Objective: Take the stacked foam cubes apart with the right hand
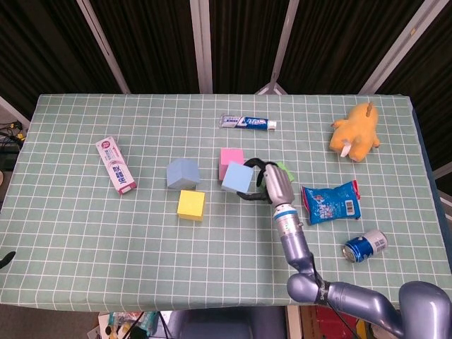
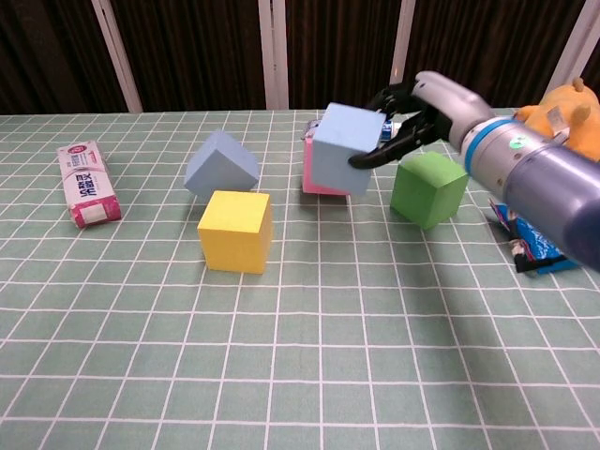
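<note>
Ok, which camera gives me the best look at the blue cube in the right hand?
The chest view: the blue cube fills more of the frame, lifted off the table, with the right hand gripping its right side. The head view shows mainly its top, fingers alongside.

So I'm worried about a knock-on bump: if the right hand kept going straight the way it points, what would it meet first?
The right hand points left, holding a blue foam cube. The tilted blue foam cube probably comes first, though the held cube's height is unclear.
</note>
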